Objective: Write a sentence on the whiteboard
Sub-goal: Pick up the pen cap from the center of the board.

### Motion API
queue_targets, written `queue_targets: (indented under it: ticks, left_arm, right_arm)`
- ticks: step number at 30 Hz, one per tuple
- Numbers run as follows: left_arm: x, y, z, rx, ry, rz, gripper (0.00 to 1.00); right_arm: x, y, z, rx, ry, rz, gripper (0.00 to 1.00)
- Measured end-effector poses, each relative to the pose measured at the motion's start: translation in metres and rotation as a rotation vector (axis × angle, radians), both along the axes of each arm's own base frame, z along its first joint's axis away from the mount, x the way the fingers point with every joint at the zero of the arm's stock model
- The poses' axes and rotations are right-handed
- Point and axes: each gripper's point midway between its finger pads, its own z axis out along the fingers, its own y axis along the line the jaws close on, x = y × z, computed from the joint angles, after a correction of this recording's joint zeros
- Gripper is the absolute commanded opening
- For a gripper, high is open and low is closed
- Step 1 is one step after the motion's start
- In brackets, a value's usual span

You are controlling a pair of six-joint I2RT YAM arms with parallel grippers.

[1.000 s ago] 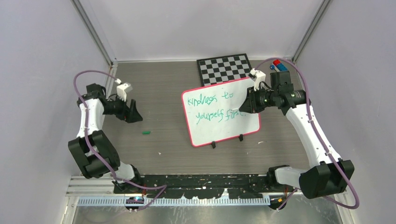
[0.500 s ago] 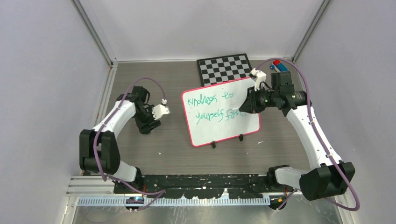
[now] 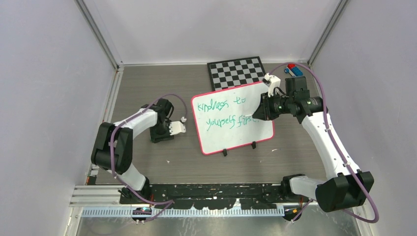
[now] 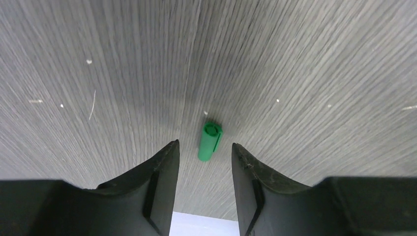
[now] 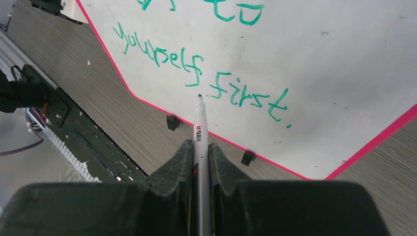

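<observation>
The whiteboard (image 3: 235, 140), pink-framed, lies tilted on the table's middle. The green sentence (image 3: 220, 105) on it reads "kindness to yourself first." in two lines; its lower line shows in the right wrist view (image 5: 246, 96). My right gripper (image 3: 256, 114) is shut on a white marker (image 5: 199, 129), whose tip is just off the board (image 5: 324, 69) below "first". My left gripper (image 4: 204, 144) is open and points down at the table left of the board. A green marker cap (image 4: 210, 141) lies just beyond its fingertips. In the top view the left gripper (image 3: 161, 133) hides the cap.
A black-and-white chequered board (image 3: 236, 71) lies behind the whiteboard. A blue and red object (image 3: 293, 69) sits at the back right corner. The whiteboard's two black feet (image 3: 224, 153) point toward me. A black rail (image 3: 216, 190) runs along the near edge.
My left arm has swung from the far left in toward the whiteboard and turned its gripper down over the green cap. The right arm and marker have barely moved.
</observation>
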Motion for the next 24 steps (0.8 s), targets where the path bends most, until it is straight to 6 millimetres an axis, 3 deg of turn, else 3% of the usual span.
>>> queue_targets:
  ticks: [7, 13, 20, 24]
  left_arm:
    - [0.0, -0.004, -0.014, 0.042, -0.003, -0.033, 0.35]
    - [-0.006, -0.002, -0.016, 0.069, -0.002, -0.044, 0.15]
    - [-0.008, -0.003, -0.014, 0.062, -0.02, -0.01, 0.0]
    - [-0.01, -0.005, -0.012, 0.025, -0.022, 0.039, 0.0]
  right_arm:
    - [0.0, -0.001, 0.0, -0.004, -0.002, -0.003, 0.0]
    - [0.0, -0.002, -0.001, -0.009, -0.003, -0.004, 0.0]
    - [0.001, -0.001, 0.0, -0.007, 0.006, -0.002, 0.0]
    - [0.006, 0.001, 0.008, -0.002, -0.001, 0.0, 0.0]
